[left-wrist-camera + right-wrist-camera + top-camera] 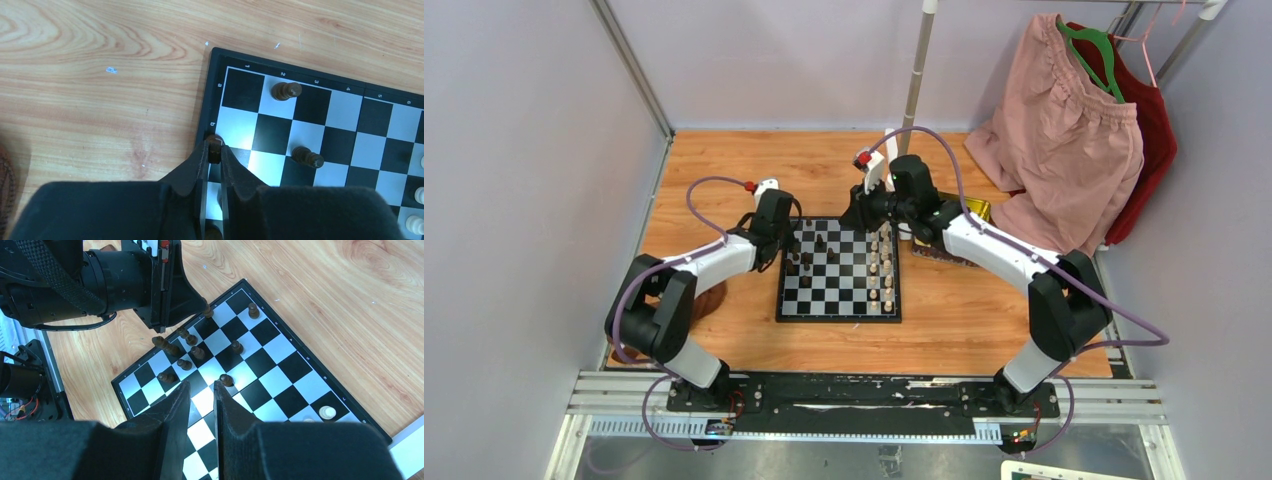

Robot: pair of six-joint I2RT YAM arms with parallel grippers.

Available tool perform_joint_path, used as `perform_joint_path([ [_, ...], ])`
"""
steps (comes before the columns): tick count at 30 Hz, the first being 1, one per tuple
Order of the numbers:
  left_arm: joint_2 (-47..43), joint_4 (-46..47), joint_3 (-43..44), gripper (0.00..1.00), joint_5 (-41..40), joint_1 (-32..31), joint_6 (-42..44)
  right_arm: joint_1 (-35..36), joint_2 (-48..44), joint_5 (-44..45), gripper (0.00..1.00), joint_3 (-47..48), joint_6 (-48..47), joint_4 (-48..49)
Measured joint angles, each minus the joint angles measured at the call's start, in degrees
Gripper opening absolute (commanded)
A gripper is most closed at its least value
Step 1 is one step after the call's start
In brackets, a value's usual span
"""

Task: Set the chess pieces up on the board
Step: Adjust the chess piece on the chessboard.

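Observation:
The board lies mid-table between my arms. My left gripper is shut on a dark chess piece at the board's left edge, by the row marked b. Two more dark pieces stand nearby. In the top view the left gripper is over the board's far-left part. My right gripper hovers open above the board with nothing between its fingers. Several dark pieces stand beyond it, and a white piece stands at the right. White pieces line the board's right side.
A gold tray lies behind the right arm at the board's far right. Pink and red clothes hang at the back right, beside a white pole. A brown object lies under the left arm. Walls enclose the table on three sides.

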Motion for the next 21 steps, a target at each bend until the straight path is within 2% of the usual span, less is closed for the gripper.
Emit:
perform_joint_path([
  [21,2.49,0.94,4.02,0.13,1.18,0.00,2.27,-0.11,1.05,0.00,0.28,1.01,-0.02,-0.11],
])
